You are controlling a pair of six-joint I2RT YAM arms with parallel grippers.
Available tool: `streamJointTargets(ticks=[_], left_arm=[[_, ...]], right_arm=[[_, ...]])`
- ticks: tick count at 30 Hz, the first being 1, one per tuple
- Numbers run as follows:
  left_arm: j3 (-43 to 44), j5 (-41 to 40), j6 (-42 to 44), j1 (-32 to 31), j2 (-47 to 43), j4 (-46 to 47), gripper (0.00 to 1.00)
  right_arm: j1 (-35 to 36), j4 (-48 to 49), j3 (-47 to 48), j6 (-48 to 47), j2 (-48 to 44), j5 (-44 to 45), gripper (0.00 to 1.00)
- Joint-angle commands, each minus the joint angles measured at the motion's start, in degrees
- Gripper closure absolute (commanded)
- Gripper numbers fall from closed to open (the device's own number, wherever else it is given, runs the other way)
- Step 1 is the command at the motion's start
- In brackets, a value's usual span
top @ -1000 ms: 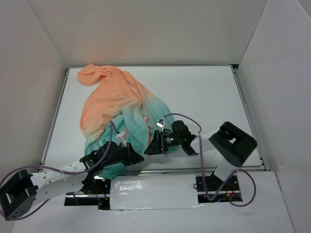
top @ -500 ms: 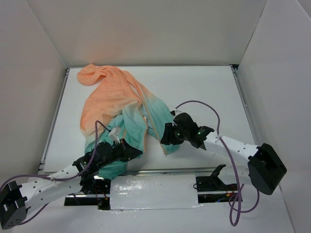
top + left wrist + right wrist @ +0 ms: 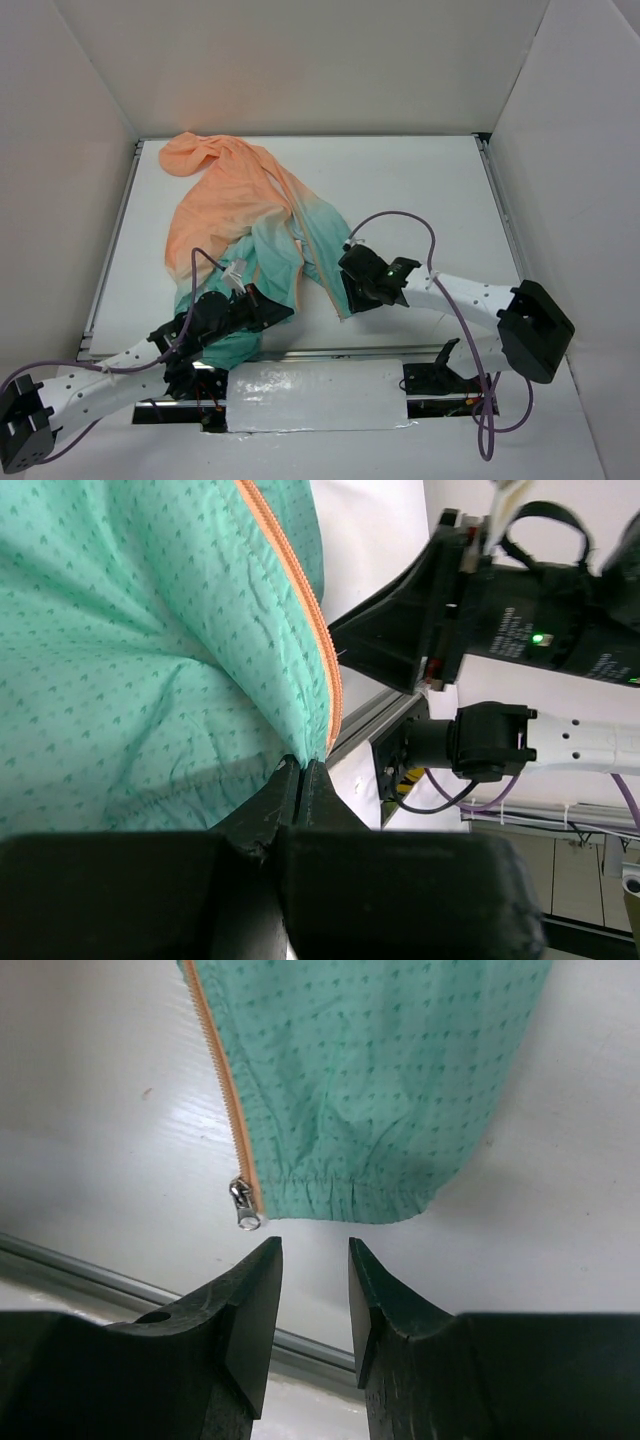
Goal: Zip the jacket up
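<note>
The jacket point(image 3: 245, 215) lies crumpled on the white worktop point(image 3: 420, 190), its peach-orange hood point(image 3: 195, 152) toward the far left corner and its teal lower part bunched near the front edge, between the two arms.

The left claw point(image 3: 270, 308) reaches in from the left at the near edge. Its wrist view shows the fingers pressed together on the teal fabric right where the orange zipper tape point(image 3: 300, 600) meets the hem, so it is pinching the jacket at the bottom of one front edge. The cloth rises from that pinch in loose folds.

The right claw point(image 3: 345, 290) sits at the other front flap, which stretches as a narrow teal strip toward the near edge. In its own view the fingers stand apart with only bare worktop showing in the gap between them; they hold nothing. Just beyond the fingertips lies the gathered hem point(image 3: 340, 1200), flat on the surface, and at its left corner the small metal slider point(image 3: 243, 1200) rests at the end of the second run of orange tape. The left fingertip is near the slider but apart from it.
</note>
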Motion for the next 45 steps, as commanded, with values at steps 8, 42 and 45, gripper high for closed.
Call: streamJointTargets(ticks=[8,42,45], left_arm=[[2.04,0.23,1.72,0.12,-1.72,-1.27,1.0],[2.3,1.02,3.65,0.21,-2.68,-4.17,1.0],[2.39,-0.2,4.0,0.21,-2.86,-4.78,1.0]], right_arm=[[2.75,1.27,4.89,-2.75,6.4,3.63,0.59],[6.8,1.36,7.18,2.0,19.77,3.1,1.0],[6.98,4.16,5.69,2.35,17.23,0.56,1.0]])
